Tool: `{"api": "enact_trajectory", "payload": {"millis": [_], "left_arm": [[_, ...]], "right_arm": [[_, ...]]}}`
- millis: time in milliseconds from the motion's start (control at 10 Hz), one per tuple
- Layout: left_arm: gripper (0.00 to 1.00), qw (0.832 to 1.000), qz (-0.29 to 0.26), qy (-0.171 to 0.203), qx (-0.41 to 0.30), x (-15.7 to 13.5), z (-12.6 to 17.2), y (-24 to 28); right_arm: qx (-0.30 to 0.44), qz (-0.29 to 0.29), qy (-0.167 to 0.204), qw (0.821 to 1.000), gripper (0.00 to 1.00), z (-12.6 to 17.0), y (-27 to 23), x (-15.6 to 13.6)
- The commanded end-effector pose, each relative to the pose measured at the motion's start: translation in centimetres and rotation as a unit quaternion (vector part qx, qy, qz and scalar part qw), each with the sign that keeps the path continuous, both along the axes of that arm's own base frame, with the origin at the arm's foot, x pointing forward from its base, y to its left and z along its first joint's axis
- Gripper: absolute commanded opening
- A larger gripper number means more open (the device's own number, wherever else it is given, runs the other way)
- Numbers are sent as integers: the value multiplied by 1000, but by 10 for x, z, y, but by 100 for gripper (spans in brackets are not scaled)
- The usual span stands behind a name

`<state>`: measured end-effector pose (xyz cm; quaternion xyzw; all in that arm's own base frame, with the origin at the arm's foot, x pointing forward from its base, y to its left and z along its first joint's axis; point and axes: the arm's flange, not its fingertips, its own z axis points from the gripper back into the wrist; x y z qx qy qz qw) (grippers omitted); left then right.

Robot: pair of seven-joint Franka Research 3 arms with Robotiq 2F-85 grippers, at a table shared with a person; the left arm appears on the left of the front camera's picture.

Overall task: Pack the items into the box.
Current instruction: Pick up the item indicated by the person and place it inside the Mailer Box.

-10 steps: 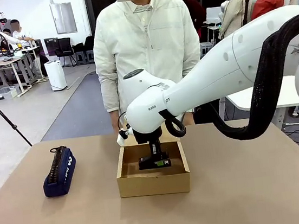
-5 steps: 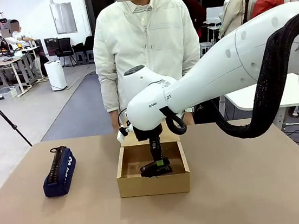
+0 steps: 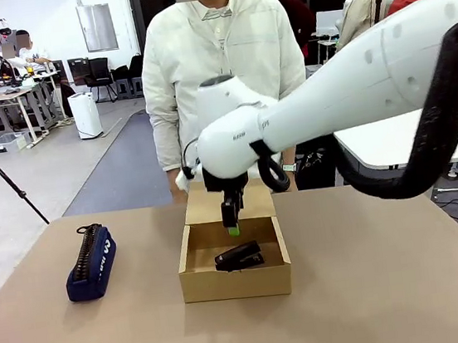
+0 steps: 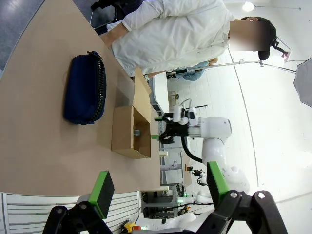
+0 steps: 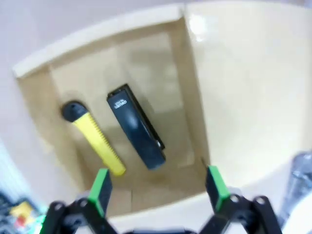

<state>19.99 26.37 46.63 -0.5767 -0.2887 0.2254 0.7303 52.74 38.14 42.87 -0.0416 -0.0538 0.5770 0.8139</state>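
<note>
Your right gripper [image 3: 232, 221] has just released the stapler [image 3: 238, 256] and lifted clear, jaws wide and empty. The stapler lies in the box [image 3: 236, 286]; the pouch [image 3: 90, 262] on the bench [image 3: 393, 285] remains to pack.

No wording can be read in full: the black stapler [image 5: 135, 126] lying inside the box [image 3: 236, 281] carries small white print at one end of its top, too blurred in the right wrist view to spell out. The navy pouch [image 3: 90, 262], well to the left of the box, bears white lettering on its side that is too small to read. The white right arm [image 3: 352, 81] above the box shows short dark lettering on its casing, likewise illegible.
</note>
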Motion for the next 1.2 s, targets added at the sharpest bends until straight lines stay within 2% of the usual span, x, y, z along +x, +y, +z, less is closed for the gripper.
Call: {"api": "enact_trajectory", "payload": {"millis": [0, 100, 200, 400, 500, 600, 700, 900, 1000, 1100], "left_arm": [[100, 1000, 1, -13, -4, -1, 1, 2], [100, 1000, 1, -13, -4, -1, 1, 2], [100, 1000, 1, -13, -4, -1, 1, 2], [100, 1000, 1, -13, -4, -1, 1, 2], [100, 1000, 1, -13, -4, -1, 1, 2], [100, 1000, 1, -13, -4, -1, 1, 2], [100, 1000, 1, -13, -4, -1, 1, 2], [100, 1000, 1, -13, -4, -1, 1, 2], [100, 1000, 1, -13, -4, -1, 1, 2], [100, 1000, 1, -13, -4, -1, 1, 2]], "right_arm": [[47, -114, 10, 992, 100, 57, -43, -40], [92, -223, 44, 969, 100, 94, -78, -61], [150, -310, 76, 936, 100, 119, -118, -85], [254, -421, 102, 864, 100, 142, -212, -141], [293, -468, 123, 825, 100, 144, -257, -168], [350, -486, 169, 783, 100, 135, -305, -192], [425, -484, 191, 740, 100, 120, -353, -209], [576, -466, 215, 636, 100, 78, -430, -226], [616, -456, 208, 609, 100, 62, -443, -227], [621, -473, 217, 586, 100, 51, -446, -215]]}}
